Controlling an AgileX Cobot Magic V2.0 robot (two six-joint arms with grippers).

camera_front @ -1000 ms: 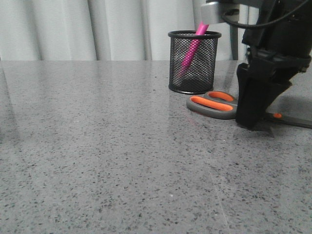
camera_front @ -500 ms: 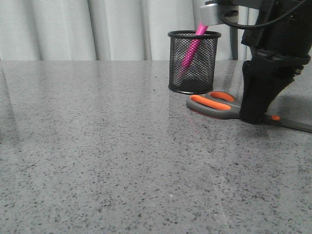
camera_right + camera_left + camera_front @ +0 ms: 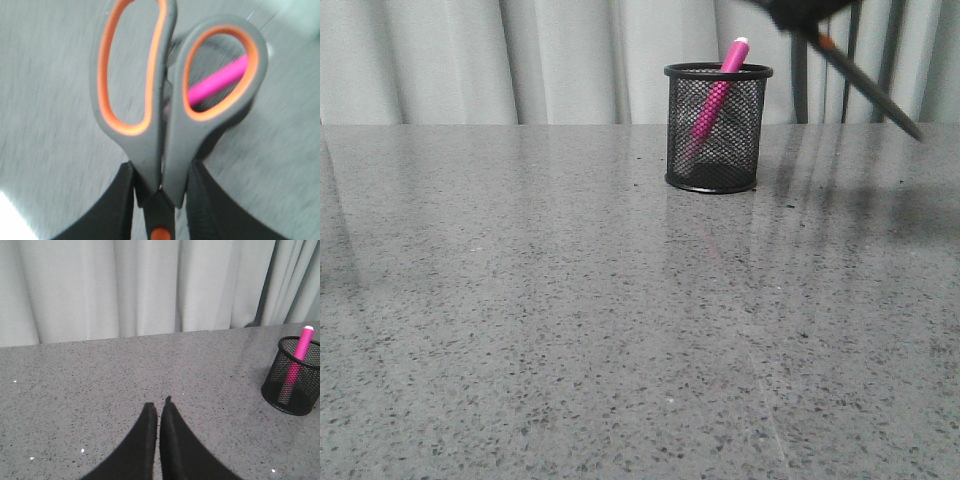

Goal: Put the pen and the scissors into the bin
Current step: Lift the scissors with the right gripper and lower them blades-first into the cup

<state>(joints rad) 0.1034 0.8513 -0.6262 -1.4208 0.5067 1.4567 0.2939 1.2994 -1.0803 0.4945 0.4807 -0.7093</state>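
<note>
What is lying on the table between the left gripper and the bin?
Nothing. In the left wrist view only bare grey table separates the left gripper from the bin, which already holds the pen.

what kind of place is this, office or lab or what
Probably a lab test bench dressed as a desk: a grey speckled table, pale curtains behind, and only a mesh pen cup, pen and scissors.

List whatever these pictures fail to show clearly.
- Scissors: front view cuts off the handles and right gripper at the top edge.
- Bin: right wrist view, blurred and mostly behind the handles.
- Pen: lower end dim behind mesh.
- Left gripper: its fingers don't show.
</note>
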